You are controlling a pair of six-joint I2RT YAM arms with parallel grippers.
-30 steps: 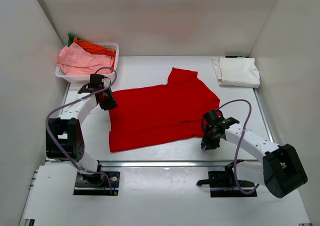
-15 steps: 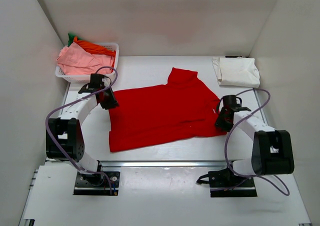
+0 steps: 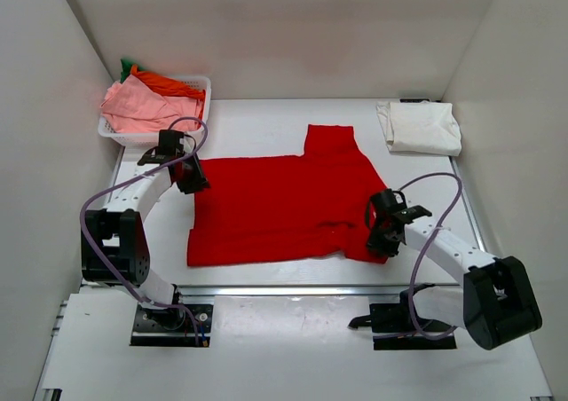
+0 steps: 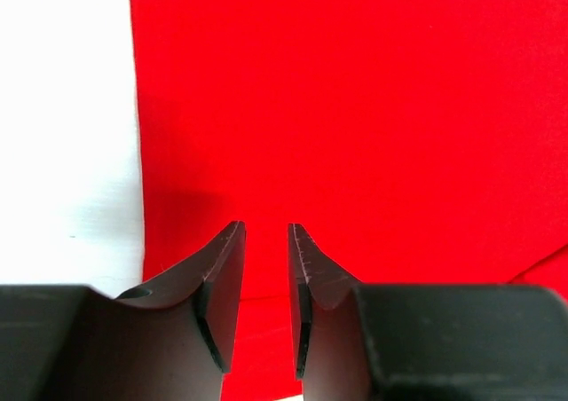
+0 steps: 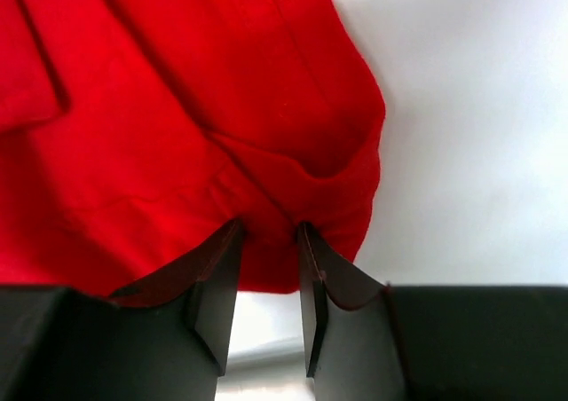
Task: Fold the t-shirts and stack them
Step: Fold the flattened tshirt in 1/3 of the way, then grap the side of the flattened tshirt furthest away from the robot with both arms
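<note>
Red tee (image 3: 275, 206) has been tugged flatter & squarer since a sec ago, now spread mid-worktop (image 3: 266, 121) w/ one sleeve pointing to the far side. Right hand (image 5: 269, 228) has swung back to its near-right corner, fingers nearly shut but not gripping the red cloth. Left hand (image 4: 264, 228) sits at the far-left corner, only a narrow gap, not pinching cloth.

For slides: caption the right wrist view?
Right tool with fingers parted at a bunched fold of the red t-shirt over the white table.
</note>
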